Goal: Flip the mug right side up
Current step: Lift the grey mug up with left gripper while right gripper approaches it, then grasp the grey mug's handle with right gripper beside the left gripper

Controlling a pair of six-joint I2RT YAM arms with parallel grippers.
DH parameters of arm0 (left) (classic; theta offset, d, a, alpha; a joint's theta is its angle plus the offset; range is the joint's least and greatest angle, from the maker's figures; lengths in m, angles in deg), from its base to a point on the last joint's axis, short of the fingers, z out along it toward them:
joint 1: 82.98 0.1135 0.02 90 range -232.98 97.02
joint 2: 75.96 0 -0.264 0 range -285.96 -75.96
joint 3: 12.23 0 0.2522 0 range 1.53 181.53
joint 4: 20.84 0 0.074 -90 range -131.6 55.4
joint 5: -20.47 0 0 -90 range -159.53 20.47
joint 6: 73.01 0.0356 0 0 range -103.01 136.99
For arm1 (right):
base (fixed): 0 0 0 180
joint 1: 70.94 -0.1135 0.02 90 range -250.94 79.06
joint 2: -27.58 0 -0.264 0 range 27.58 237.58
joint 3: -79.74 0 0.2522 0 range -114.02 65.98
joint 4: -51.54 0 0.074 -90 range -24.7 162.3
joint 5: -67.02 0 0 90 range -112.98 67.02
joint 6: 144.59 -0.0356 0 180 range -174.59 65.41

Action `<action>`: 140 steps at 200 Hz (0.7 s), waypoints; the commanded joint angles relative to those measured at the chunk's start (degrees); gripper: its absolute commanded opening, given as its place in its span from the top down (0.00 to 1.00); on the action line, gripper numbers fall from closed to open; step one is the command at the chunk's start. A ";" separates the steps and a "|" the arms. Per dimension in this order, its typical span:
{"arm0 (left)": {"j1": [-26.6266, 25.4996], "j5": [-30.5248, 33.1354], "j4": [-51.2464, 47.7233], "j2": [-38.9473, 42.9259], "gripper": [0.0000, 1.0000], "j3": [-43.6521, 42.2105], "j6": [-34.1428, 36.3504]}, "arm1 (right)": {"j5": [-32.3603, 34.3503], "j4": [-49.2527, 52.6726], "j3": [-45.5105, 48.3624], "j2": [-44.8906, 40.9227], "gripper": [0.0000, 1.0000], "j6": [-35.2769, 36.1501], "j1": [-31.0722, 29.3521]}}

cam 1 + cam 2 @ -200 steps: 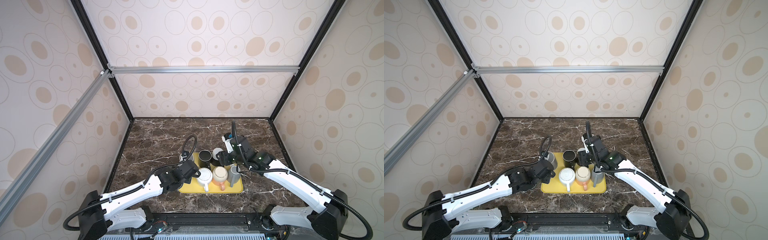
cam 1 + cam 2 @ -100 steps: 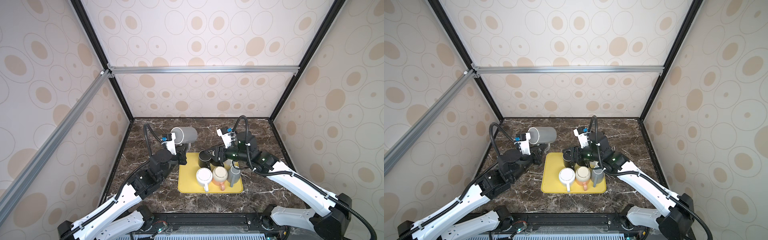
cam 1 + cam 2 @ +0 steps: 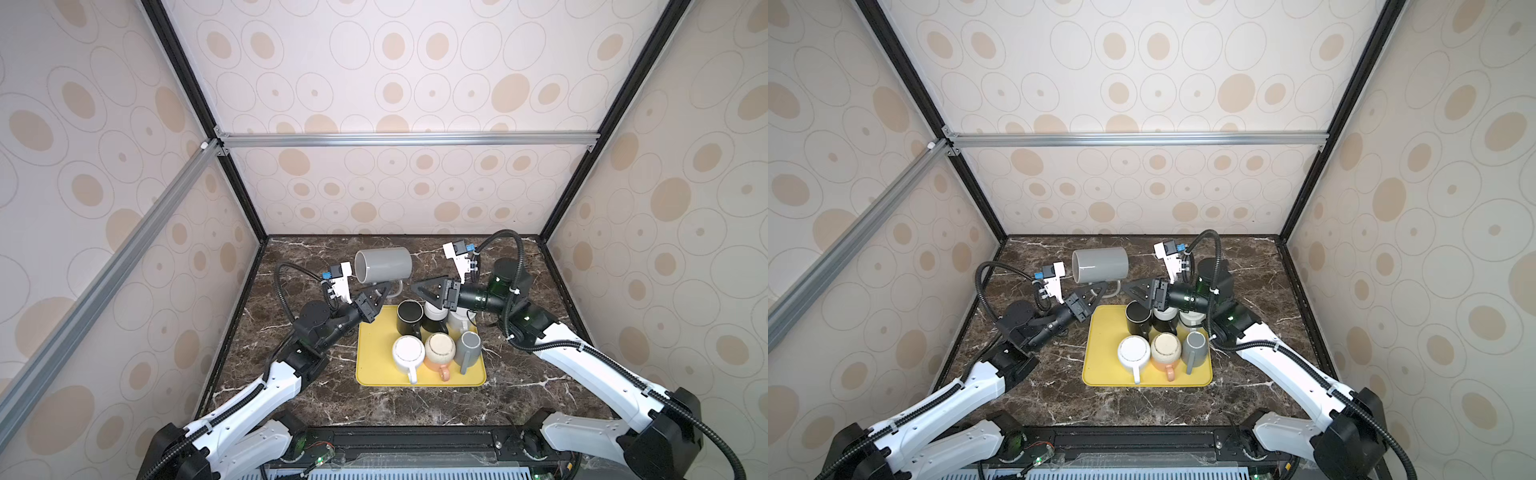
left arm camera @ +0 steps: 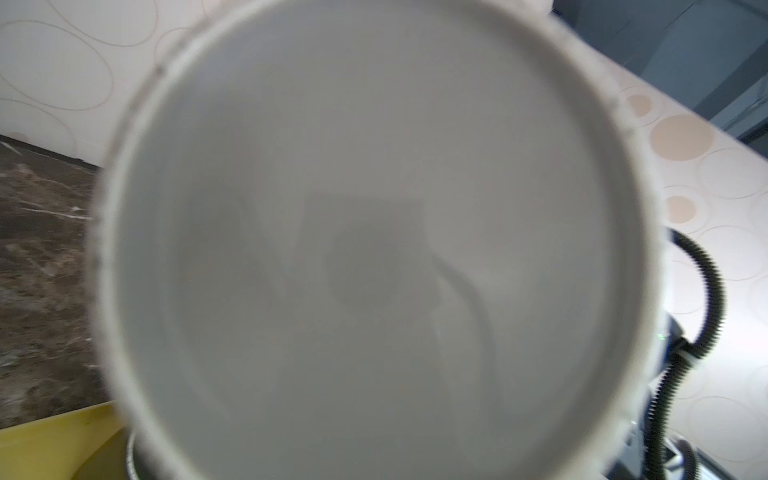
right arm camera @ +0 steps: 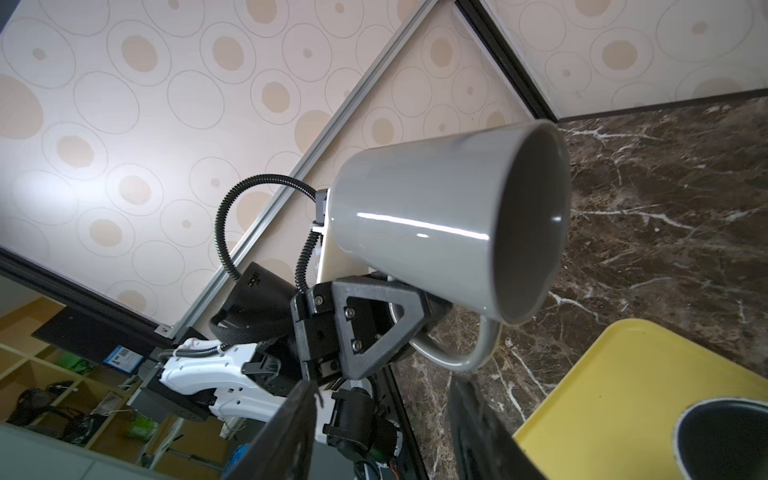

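The left gripper [image 3: 381, 292] is clenched on the handle of the grey mug [image 3: 384, 266], holding it in the air just off the far left corner of the yellow tray [image 3: 374, 361]. The mug lies on its side with its mouth turned to the right and its handle underneath. The right gripper [image 3: 417, 289] hangs over the tray's far edge, above a black mug [image 3: 409, 318], close to the grey mug's mouth, fingers [image 5: 291, 432] spread apart and grasping nothing.
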 commanded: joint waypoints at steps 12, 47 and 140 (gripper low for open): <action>1.34 -6.18 25.88 -0.62 1.00 0.78 -9.16 | -0.22 -2.87 0.80 -0.89 0.51 -2.62 0.78; 1.55 -7.61 34.35 -3.92 1.00 -0.59 -13.57 | -0.69 -7.97 1.45 -0.01 0.51 -5.78 1.10; 1.45 -3.46 51.74 -10.37 1.00 -4.52 -19.09 | -2.17 -19.86 1.29 6.59 0.57 -11.66 -0.60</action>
